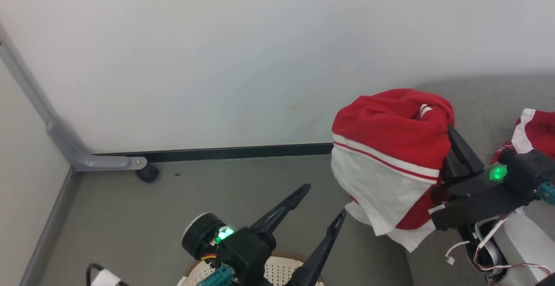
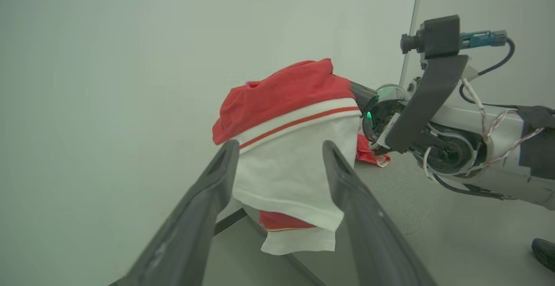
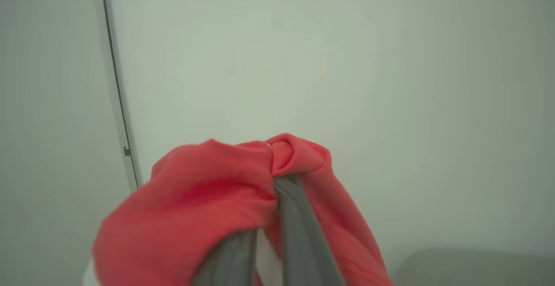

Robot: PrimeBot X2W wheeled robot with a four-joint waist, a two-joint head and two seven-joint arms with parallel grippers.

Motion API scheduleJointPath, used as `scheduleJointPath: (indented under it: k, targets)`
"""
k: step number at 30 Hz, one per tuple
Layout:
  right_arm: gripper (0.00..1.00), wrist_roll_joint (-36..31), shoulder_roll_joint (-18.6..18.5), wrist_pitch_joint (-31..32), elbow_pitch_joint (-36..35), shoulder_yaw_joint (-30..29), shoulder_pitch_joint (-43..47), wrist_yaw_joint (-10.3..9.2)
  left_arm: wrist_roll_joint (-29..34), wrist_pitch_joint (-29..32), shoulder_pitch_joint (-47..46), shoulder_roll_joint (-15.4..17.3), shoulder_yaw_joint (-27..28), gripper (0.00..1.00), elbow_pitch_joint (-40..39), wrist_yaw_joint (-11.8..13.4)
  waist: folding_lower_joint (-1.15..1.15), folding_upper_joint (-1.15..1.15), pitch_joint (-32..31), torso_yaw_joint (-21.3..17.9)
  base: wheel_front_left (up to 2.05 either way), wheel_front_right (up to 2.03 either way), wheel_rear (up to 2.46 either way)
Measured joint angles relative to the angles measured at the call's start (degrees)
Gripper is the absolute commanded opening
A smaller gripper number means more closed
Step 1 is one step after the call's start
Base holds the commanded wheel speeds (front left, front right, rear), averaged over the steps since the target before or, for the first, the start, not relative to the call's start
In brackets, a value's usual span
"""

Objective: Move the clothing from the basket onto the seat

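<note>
Step in hand: carry-over, judged about midway

- Right fingers (image 3: 284, 190) are pressed together, pinching a top fold of the red-and-white garment (image 1: 386, 147). The cloth hangs bunched below them, at 3 o'clock in the head view
- Left fingers (image 1: 284, 208) are spread wide and hold nothing. They point toward 1 o'clock, above the basket (image 1: 282, 271) at 6 o'clock
- The garment is in the air near the left edge of the seat (image 1: 490, 104); how much of it is over the cushion I cannot tell
- A second garment (image 1: 537, 130) lies on the seat at the far 3 o'clock edge

To do it well (judgement): carry the bundle further toward 3 o'clock until all of it hangs over the cushion. Lower until the white hem rests on the seat, and only then part the fingers. A release here could let it slide to the floor (image 1: 173, 208)

Surface: grey woven upholstery, soft, likely to hold cloth in place

Room: pale wall (image 1: 217, 60), black skirting (image 1: 243, 151), grey frame leg with a black caster (image 1: 147, 173) at 9 o'clock
</note>
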Motion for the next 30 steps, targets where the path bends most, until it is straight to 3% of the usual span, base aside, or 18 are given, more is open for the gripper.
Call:
scheduleJointPath:
  k: [10,30]
  targets:
    - [0.0,0.1,-1.5,-0.5,-2.6,-4.6,2.6,-3.24,3.1,1.1,3.9,1.8,-4.4,1.0,-1.4,0.0,0.0,0.0,2.3,-3.2,0.0,0.0,0.0]
    - [0.0,0.3,-0.8,-0.5,-6.1,-9.6,3.9,-5.8,6.1,2.5,3.9,5.2,-4.7,1.0,-3.4,-0.1,0.0,0.0,8.7,-14.9,0.0,0.0,0.0]
